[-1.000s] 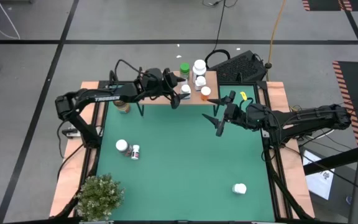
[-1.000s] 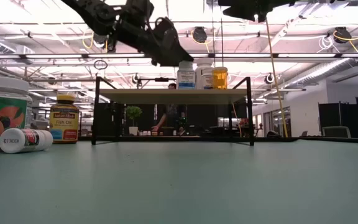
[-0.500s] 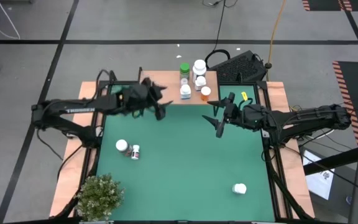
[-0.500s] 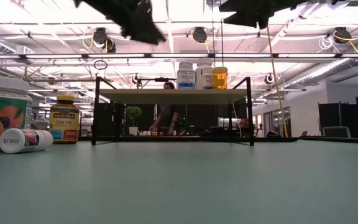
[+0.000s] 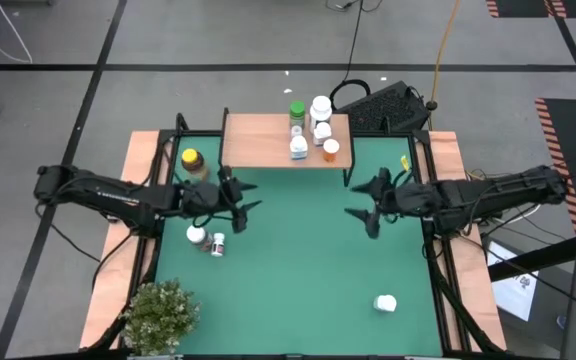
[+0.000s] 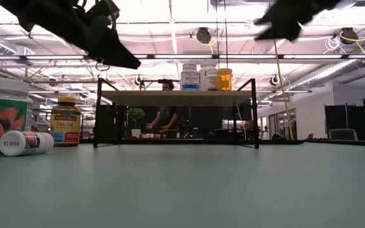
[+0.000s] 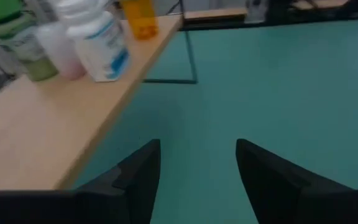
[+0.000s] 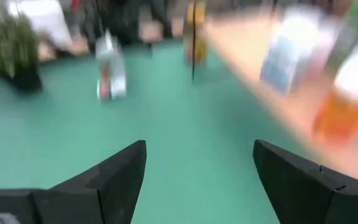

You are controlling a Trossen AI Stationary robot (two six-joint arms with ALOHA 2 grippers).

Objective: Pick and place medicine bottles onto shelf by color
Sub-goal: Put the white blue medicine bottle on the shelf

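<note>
Green matting [image 5: 288, 270] covers the table, and we take the light-wood shelf [image 5: 258, 140] at its far edge as our landmark. On the shelf's right end stands a cluster of medicine bottles: a green-capped bottle [image 5: 296, 110], a large white bottle [image 5: 320, 106], a blue-and-white bottle [image 5: 298, 148] and an orange bottle [image 5: 330, 150]. Just off the shelf's left end stands the amber yellow-capped bottle [image 5: 194, 162]. In front of the shelf and to its left, a white-capped bottle [image 5: 197, 235] stands beside a small white bottle lying on its side [image 5: 217, 244]. One more white bottle [image 5: 385, 302] lies well in front of the shelf's right end.

We see the left gripper [image 5: 236, 203] hanging over the mat in front of the shelf's left end, fingers about half open and empty. The right gripper [image 5: 370, 202] hangs in front of the shelf's right end, spread wider and likewise empty. A potted plant [image 5: 158, 315] sits at the near left corner.
</note>
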